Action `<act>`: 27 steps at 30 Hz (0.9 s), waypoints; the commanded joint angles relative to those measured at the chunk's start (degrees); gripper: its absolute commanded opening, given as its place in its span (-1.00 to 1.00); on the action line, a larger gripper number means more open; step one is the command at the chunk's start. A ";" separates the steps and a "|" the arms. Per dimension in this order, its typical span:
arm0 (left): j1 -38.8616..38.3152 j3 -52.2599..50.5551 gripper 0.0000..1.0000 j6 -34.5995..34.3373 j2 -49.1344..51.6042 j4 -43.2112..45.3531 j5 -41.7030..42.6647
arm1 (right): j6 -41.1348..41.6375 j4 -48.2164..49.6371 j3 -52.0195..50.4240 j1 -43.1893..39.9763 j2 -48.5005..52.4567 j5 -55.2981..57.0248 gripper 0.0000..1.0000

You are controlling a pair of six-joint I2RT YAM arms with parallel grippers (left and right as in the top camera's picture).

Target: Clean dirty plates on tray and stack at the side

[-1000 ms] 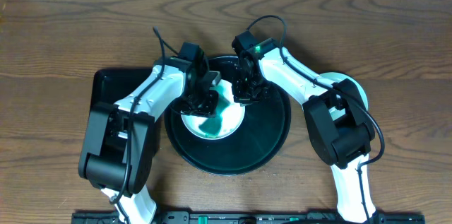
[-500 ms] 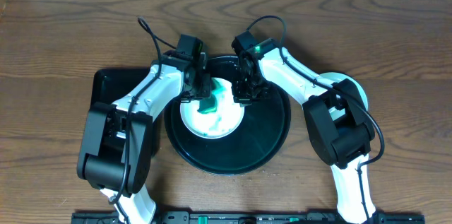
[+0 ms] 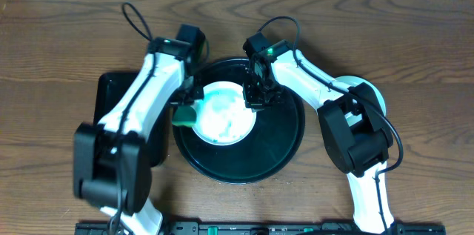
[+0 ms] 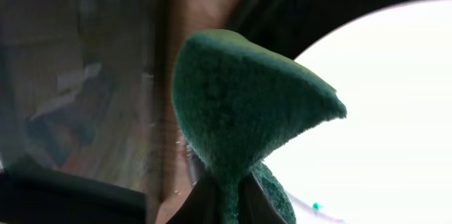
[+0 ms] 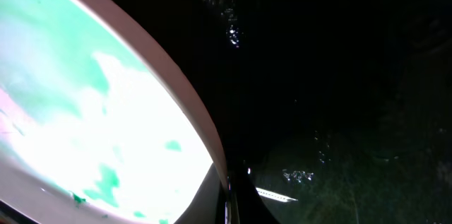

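A white plate [image 3: 222, 113] with faint green smears lies on the round black-green tray [image 3: 278, 142]. My right gripper [image 3: 250, 98] is shut on the plate's right rim; in the right wrist view the rim [image 5: 205, 139] runs down between the fingers [image 5: 227, 199]. My left gripper [image 3: 188, 106] is shut on a green sponge [image 3: 182, 116] and holds it over the tray's left rim, beside the plate. The left wrist view shows the sponge [image 4: 247, 104] pinched at its base, with the plate [image 4: 388, 111] to its right. A pale plate lies on the table at the right, partly behind my right arm.
A rectangular black tray [image 3: 111, 105] lies on the table to the left of the round tray, partly under my left arm. The table's far edge runs along the top of the overhead view.
My left gripper has swept the sponge left from the plate's middle to beside its left edge. The heavy green smear on the plate has faded. My right gripper has held still on the rim.
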 commanded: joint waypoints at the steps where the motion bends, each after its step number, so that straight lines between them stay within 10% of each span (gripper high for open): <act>1: 1.33 2.47 -0.86 -0.59 -6.47 -0.55 -2.36 | -3.43 -0.50 0.39 -0.11 1.68 1.14 -0.97; 14: 13.27 1.09 -0.86 1.22 -10.23 0.17 -4.26 | -6.38 -0.85 0.61 1.25 -12.04 18.69 -0.97; 27: 17.03 1.03 -0.85 1.20 -10.05 0.52 -4.22 | -1.31 -6.84 0.61 17.31 -19.65 63.49 -0.98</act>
